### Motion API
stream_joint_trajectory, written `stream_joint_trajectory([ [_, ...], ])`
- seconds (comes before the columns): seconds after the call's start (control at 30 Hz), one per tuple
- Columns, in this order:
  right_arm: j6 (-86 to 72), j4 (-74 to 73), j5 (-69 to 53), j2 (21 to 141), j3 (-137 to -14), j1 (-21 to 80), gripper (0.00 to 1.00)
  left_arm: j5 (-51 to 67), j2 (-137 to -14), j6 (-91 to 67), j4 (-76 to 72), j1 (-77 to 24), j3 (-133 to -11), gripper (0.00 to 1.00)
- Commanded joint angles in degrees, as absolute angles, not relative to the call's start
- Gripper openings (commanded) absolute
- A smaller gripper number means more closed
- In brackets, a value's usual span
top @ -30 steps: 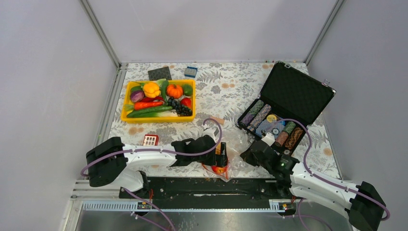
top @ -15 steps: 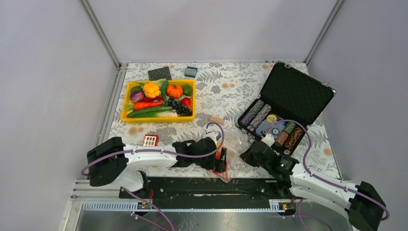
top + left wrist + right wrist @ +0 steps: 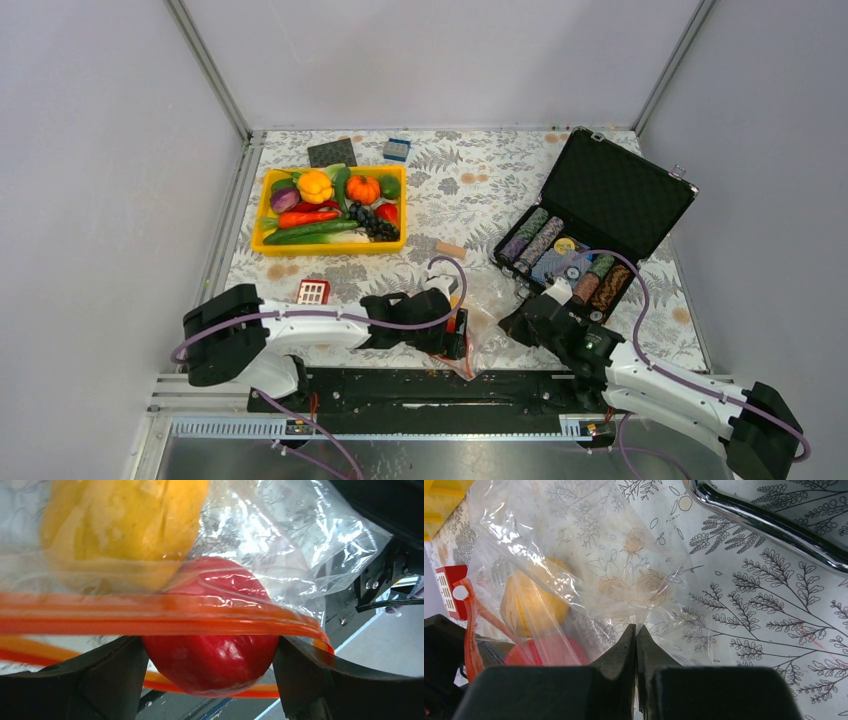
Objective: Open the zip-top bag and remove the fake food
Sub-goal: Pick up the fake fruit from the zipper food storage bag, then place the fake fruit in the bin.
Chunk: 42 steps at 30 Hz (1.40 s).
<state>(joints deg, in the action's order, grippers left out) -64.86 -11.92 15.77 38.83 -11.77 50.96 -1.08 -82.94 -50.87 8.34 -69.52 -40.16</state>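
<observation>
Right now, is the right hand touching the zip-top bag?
Touching. In the right wrist view the right hand is closed on a fold of the zip-top bag, and the clear plastic runs straight into the pinch.

Bright even light, soft shadows; glare on bag (image 3: pixel 260 535); fg blurry.
</observation>
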Motion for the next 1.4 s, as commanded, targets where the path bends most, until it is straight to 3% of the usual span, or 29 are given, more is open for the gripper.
stream_joint_trajectory([
  [0.0,-66.45,-13.80,17.80,37.26,-11.51,50.98,0.00,-5.56,-78.30,-50.61,13.81,-69.78,-43.48,0.79],
  [0.33,-66.93,-24.35,28.43,22.65,-11.94,50.98,0.00,-11.85,-67.72,-49.70,34.04,-66.64,-45.62,0.76],
  [0.63,-68.05,-24.75,26.97,24.27,-11.70,50.98,0.00,-8.05,-55.66,-39.43,43.48,-42.66,-51.00,0.73],
  [0.97,-66.73,-23.58,26.72,24.65,-11.95,50.98,0.00,-1.33,-64.80,-26.84,46.28,-18.82,-71.01,0.73],
  [1.37,-66.08,-23.56,27.37,24.16,-11.20,50.96,0.00,1.63,-79.22,-21.47,46.51,-16.61,-86.01,0.72],
])
